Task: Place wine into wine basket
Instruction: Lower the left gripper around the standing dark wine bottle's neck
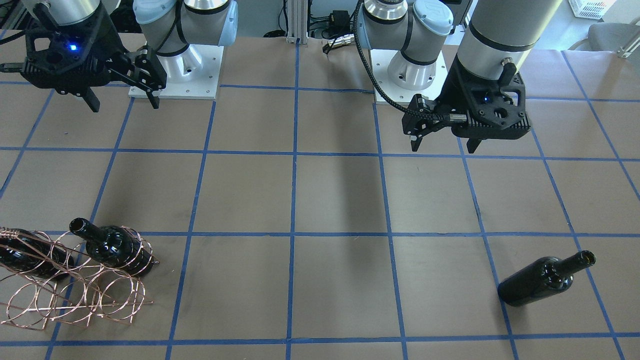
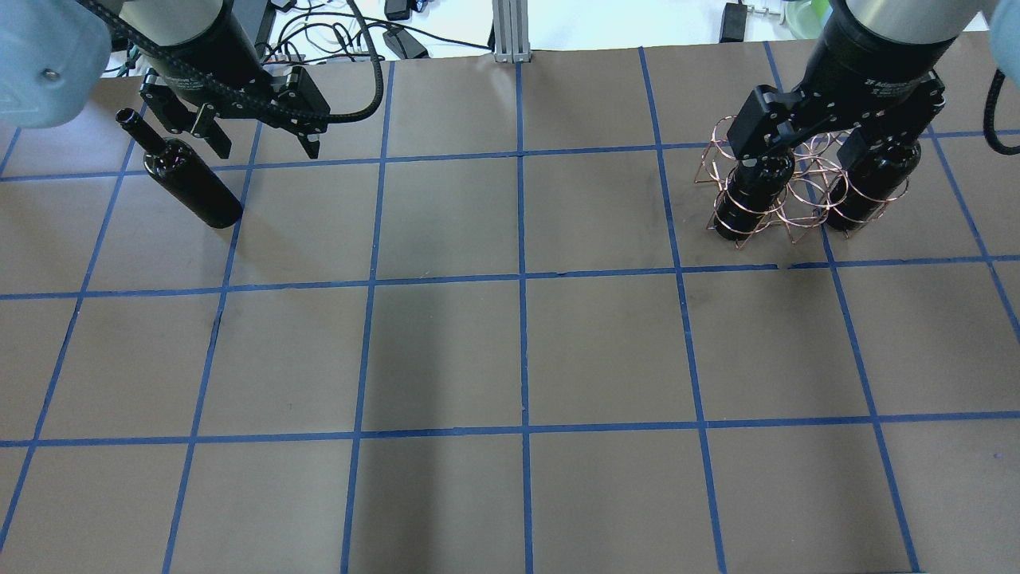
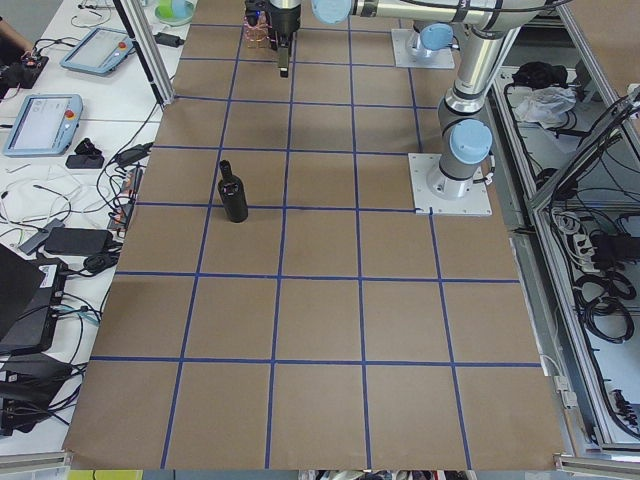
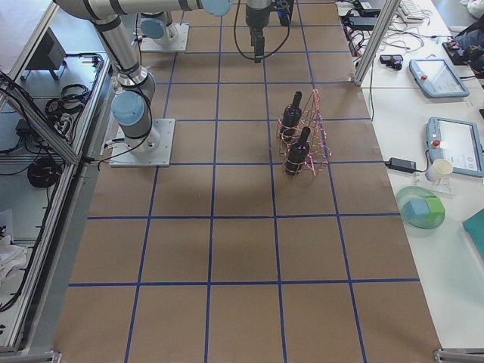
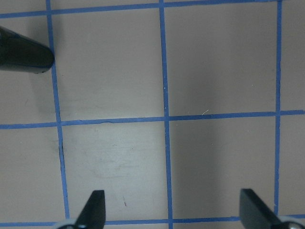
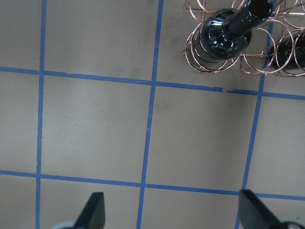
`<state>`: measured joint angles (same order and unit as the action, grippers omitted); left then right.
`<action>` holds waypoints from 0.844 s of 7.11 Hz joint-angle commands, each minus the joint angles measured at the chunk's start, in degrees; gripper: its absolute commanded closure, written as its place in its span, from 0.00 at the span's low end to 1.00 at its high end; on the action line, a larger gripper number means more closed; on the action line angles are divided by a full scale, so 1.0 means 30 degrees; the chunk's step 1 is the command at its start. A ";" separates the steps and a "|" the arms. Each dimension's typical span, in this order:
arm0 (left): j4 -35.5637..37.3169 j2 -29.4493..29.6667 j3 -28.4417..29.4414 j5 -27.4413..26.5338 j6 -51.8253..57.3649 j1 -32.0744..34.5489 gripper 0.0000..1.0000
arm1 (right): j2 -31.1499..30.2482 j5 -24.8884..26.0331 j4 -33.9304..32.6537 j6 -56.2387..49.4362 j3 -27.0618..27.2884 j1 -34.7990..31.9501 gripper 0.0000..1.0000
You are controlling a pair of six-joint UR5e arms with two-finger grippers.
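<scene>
One wine bottle [image 1: 545, 280] lies loose on its side on the brown table; it also shows as a dark bottle [image 2: 187, 179] at the far left, and its base [image 5: 24, 55] appears in the left wrist view. My left gripper [image 2: 263, 143] hangs open and empty above the table just beside it, fingertips [image 5: 93, 210] wide apart. The copper wire wine basket [image 1: 75, 295] holds two look-alike bottles [image 1: 112, 247] [image 1: 25, 257]. My right gripper [image 2: 821, 151] hovers open and empty off to the side of the basket [image 6: 214, 62], where one racked bottle [image 6: 226, 36] shows.
Blue tape lines divide the table [image 2: 518, 351] into squares. The two arm bases [image 1: 175, 75] [image 1: 410, 75] stand on white plates at the robot's edge. Benches with tablets and cables [image 3: 60, 110] lie beyond the far edge.
</scene>
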<state>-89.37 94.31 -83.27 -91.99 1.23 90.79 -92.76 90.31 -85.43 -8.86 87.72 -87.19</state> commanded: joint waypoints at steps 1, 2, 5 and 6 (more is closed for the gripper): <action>0.0169 -0.0089 -0.0392 0.0049 0.0057 -0.0057 0.00 | -0.0016 0.0073 0.0030 -0.0004 0.0000 0.0000 0.00; 0.0171 -0.0205 -0.0396 -0.0008 0.0087 -0.0087 0.00 | 0.0013 0.0218 0.0030 -0.0033 0.0000 0.0029 0.00; 0.0230 -0.0177 -0.0484 0.0311 0.0931 -0.2567 0.00 | -0.0046 0.0278 0.0030 -0.0033 0.0234 0.0029 0.00; 0.0201 -0.0177 -0.0484 0.0197 0.2097 -0.3244 0.00 | -0.0046 0.0249 0.0001 -0.0033 0.0263 0.0030 0.00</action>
<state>-88.67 93.77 -84.68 -91.37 4.36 83.99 -92.87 91.07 -85.36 -8.95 88.35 -87.13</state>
